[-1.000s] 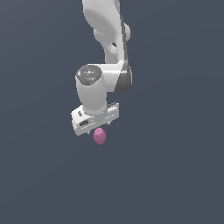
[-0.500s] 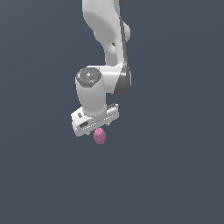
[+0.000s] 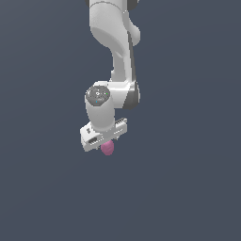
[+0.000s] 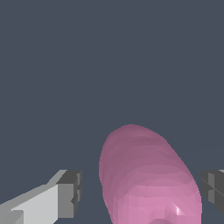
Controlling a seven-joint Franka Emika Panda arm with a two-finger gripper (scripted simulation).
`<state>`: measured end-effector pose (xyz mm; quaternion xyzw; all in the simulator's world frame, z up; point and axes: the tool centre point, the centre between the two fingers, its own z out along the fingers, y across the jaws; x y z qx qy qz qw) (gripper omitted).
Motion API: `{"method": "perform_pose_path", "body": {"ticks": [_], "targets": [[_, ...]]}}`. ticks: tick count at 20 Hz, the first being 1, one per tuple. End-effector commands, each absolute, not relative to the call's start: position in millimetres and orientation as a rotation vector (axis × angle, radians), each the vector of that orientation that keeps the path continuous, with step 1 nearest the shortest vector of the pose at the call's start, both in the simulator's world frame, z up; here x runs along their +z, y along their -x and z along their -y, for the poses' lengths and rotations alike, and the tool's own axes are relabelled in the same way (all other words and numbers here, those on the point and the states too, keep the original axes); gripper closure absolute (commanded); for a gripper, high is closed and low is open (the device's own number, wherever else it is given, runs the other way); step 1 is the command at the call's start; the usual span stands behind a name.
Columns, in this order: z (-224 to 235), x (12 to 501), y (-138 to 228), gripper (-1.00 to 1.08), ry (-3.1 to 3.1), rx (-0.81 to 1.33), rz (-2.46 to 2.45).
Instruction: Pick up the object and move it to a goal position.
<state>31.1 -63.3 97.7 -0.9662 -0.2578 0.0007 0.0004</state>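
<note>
The object is a small pink egg-shaped lump that shows just under the white hand in the exterior view. My gripper points down over it, and the hand hides the lump's top. In the wrist view the object lies between the two fingers of the gripper. One grey fingertip stands apart from it with a visible gap. The other fingertip is right at its edge. The jaws stand wide, one on each side of the lump, not pressed on it.
Only a plain dark blue-grey surface surrounds the arm and the lump in both views. No other objects, containers or edges show.
The arm's upper links have shifted a little and the hand sits slightly lower over the object. The object has stayed in the same place.
</note>
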Motion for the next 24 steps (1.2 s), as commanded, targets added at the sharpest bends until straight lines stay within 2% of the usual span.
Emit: {"method": "perform_pose_path", "body": {"ticks": [1,3,4,17,24], "targets": [[63.5,94.1,-32.1,-0.92,3.035,0.0,0.81],[63.5,94.4,-32.7,-0.92,3.035,0.0,0.81],[63.5,94.4,-32.7,1.08,3.035,0.0,0.81],[61.5,96.6,-32.1,1.08,3.035,0.0,0.81],[40.9,118.6,-26.0,1.08,3.036,0.0,0.81]]}}
